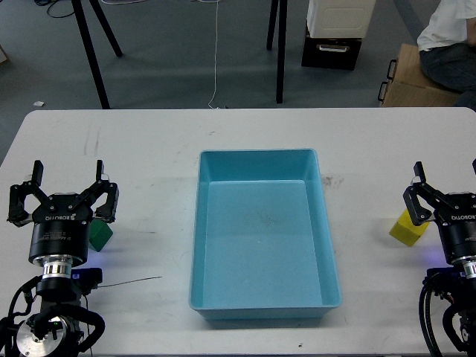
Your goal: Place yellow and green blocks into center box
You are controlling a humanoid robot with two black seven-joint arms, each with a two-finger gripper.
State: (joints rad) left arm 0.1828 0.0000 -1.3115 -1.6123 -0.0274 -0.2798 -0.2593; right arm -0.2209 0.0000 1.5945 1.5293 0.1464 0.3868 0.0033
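The center box (327, 223), a light blue tray, sits empty in the middle of the white table. A dark green block (101, 236) lies on the table at the left, partly hidden behind my left gripper (67, 175), which stands open above and in front of it with nothing between its fingers. Over at the right, a yellow block (407, 229) rests on the table beside my right gripper (446, 178). That gripper is cut off by the frame's right edge and only one finger shows in full.
The table's far edge (245, 111) runs across the top, with black stand legs, a cable and boxes on the floor beyond. A seated person (450, 37) is at the top right. A thin dark wire (130, 281) lies near the left arm.
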